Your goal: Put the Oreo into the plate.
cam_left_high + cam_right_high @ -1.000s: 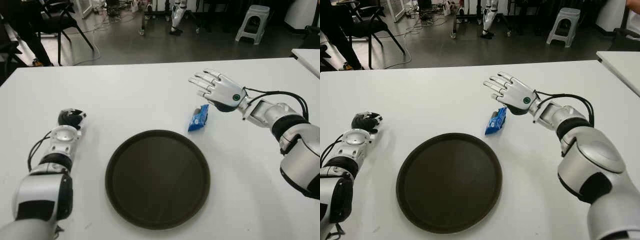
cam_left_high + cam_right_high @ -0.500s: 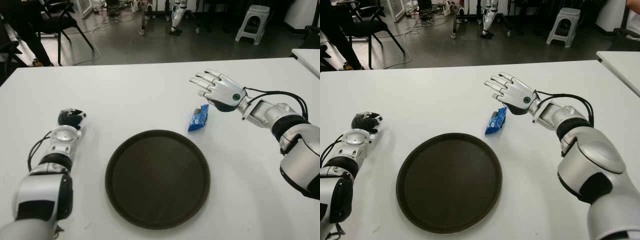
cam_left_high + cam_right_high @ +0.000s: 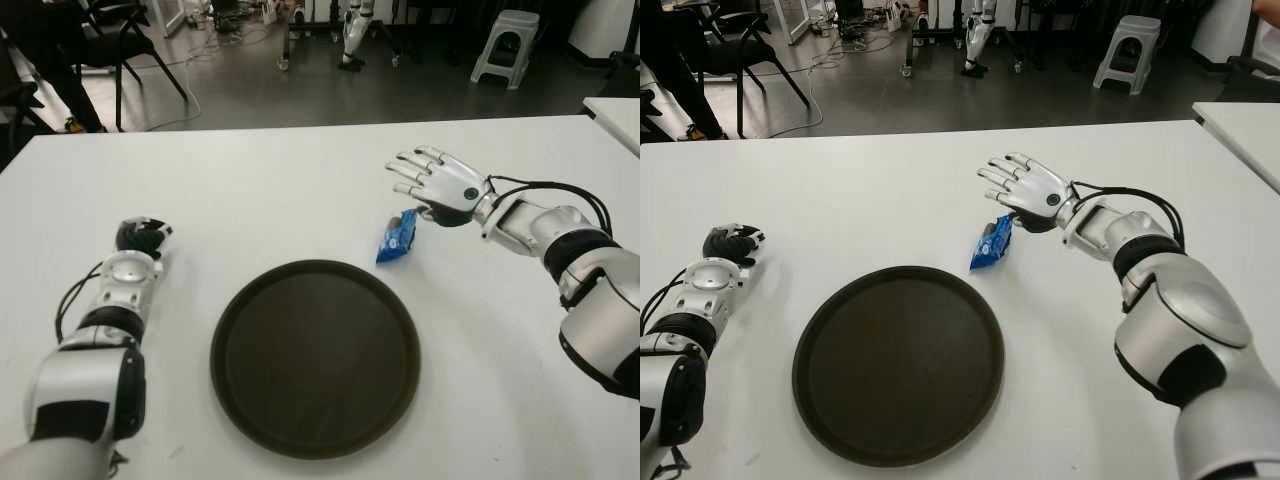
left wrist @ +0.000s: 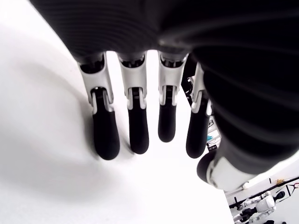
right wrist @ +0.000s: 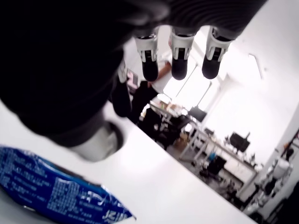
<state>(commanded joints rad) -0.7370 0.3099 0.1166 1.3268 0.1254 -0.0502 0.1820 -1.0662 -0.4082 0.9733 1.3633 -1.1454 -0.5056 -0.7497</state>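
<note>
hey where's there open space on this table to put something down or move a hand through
The brown plate is bare inside. The white table is free beyond the plate, between the left hand and the Oreo packet, and also right of the plate. It is tight only at the packet, where the open right hand hovers just above.

Bare bench [image 3: 300,190] from 9 to 12 o'clock of Oreo [image 3: 397,236]; plate [image 3: 315,355] at its 7, nothing between. Right robot hand [image 3: 438,184] at 1.
</note>
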